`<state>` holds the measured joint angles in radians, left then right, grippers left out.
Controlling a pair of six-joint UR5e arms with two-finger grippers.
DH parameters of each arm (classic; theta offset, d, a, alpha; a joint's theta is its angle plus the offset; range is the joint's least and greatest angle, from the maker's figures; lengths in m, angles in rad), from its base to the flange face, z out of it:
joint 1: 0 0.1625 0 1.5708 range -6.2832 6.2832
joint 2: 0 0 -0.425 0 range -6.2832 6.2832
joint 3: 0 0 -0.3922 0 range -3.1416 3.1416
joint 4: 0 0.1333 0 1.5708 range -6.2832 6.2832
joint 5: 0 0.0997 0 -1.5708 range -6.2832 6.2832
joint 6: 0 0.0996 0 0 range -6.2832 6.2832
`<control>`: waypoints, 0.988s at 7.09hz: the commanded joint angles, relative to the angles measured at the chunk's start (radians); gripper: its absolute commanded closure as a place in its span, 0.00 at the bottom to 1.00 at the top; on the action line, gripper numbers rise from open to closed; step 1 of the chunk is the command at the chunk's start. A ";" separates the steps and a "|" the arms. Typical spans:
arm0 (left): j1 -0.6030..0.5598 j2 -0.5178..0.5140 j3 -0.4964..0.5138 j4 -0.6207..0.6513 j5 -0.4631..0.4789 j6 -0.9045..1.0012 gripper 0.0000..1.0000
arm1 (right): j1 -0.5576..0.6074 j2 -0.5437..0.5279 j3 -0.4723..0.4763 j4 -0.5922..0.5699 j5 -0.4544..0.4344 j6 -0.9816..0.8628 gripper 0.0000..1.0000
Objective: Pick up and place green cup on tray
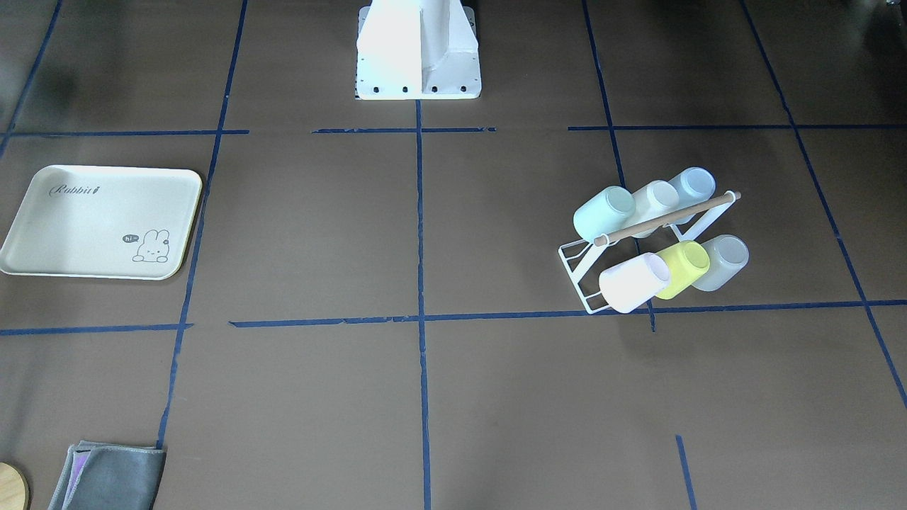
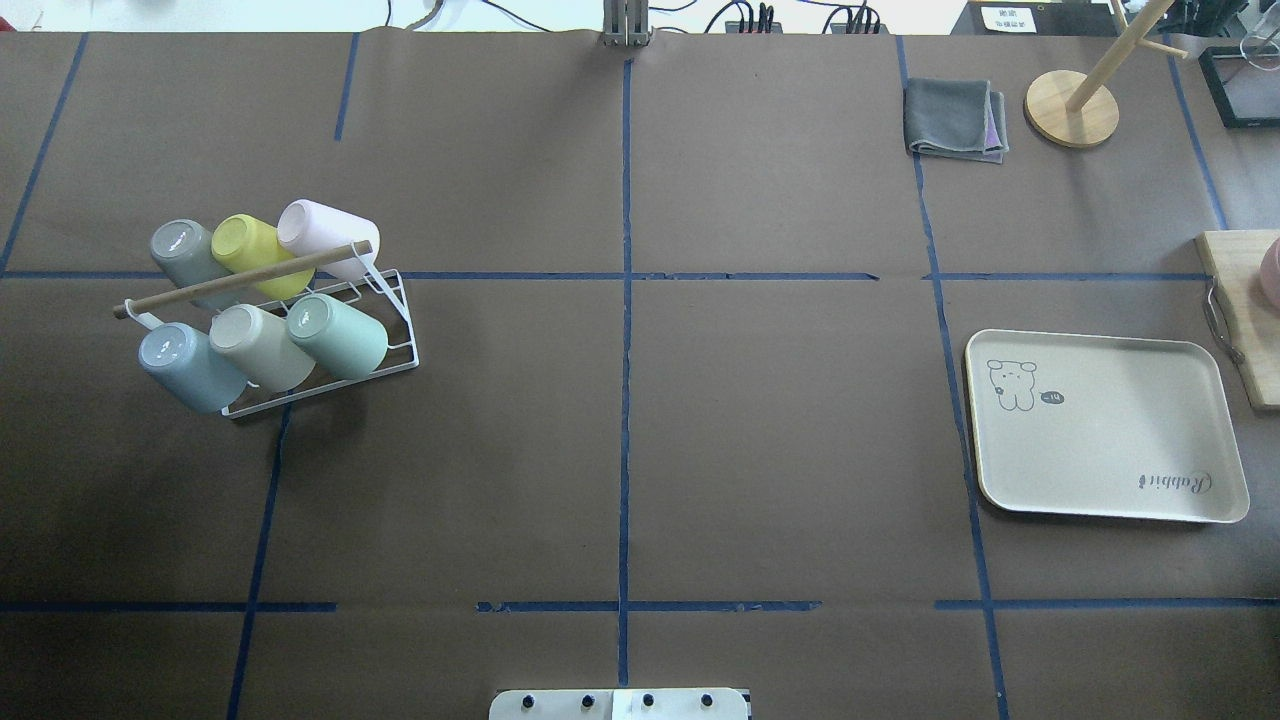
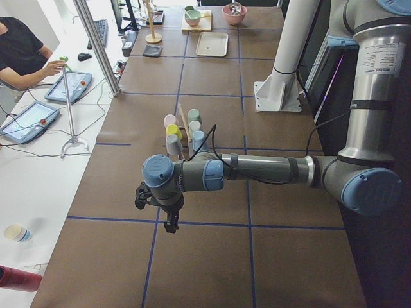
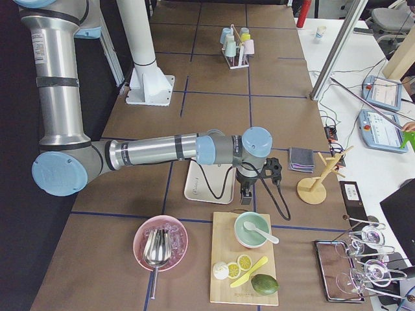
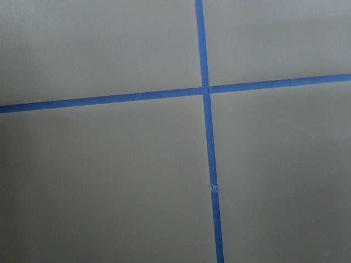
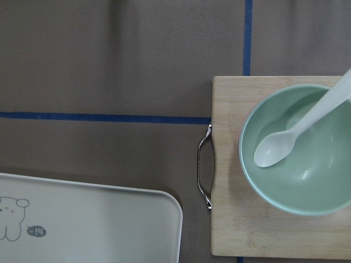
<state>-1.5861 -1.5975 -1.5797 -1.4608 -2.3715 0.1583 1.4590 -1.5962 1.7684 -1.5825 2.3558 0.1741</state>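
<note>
Nothing is grasped yet; the step in hand looks like the reach for the green cup (image 2: 340,335). The cup sits tilted on the rack (image 2: 402,335), base up and out. It is the end cup of the row nearer the robot, on the rack's end toward table centre, on the robot's left half. The cream cup (image 2: 258,345) is right beside it, and the wooden bar (image 2: 240,280) runs above the two rows.

The tray (image 2: 1100,480) lies well apart on the robot's right half, with nothing on it.

To do it well, the right arm should probably come in on the cup's free side, away from the cream cup. The fingers should close across the body near the base, and the cup should come off along its own tilt, not straight up. That should keep it from snagging the rack or hitting the bar. A firm, square grip is needed, since the smooth tapered wall may slip. The carry to the tray is long, so the cup should clear the rack first.

The left gripper (image 3: 169,221) hangs over bare table, near the rack but not at it, touching nothing. Its wrist view shows only tape lines, so the opening cannot be told.

The right gripper (image 4: 246,193) hangs between the tray corner and a board (image 6: 230,241) with a bowl (image 6: 296,186). It appears to hold nothing, and its opening cannot be told either.
</note>
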 commanded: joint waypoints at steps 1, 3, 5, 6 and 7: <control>0.000 0.001 -0.003 -0.001 0.000 0.001 0.00 | -0.070 -0.179 0.054 0.268 -0.029 0.148 0.00; -0.002 0.004 -0.016 -0.001 0.000 0.001 0.00 | -0.170 -0.206 0.052 0.375 -0.026 0.366 0.00; 0.000 0.004 -0.017 -0.001 0.000 0.001 0.00 | -0.276 -0.251 -0.028 0.621 -0.096 0.557 0.00; -0.002 0.004 -0.017 -0.001 0.000 0.001 0.00 | -0.328 -0.246 -0.103 0.735 -0.130 0.623 0.00; -0.002 0.004 -0.019 -0.001 0.000 0.001 0.00 | -0.372 -0.243 -0.127 0.775 -0.153 0.665 0.00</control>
<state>-1.5872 -1.5939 -1.5973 -1.4619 -2.3715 0.1595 1.1426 -1.8403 1.6889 -0.8897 2.2348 0.7740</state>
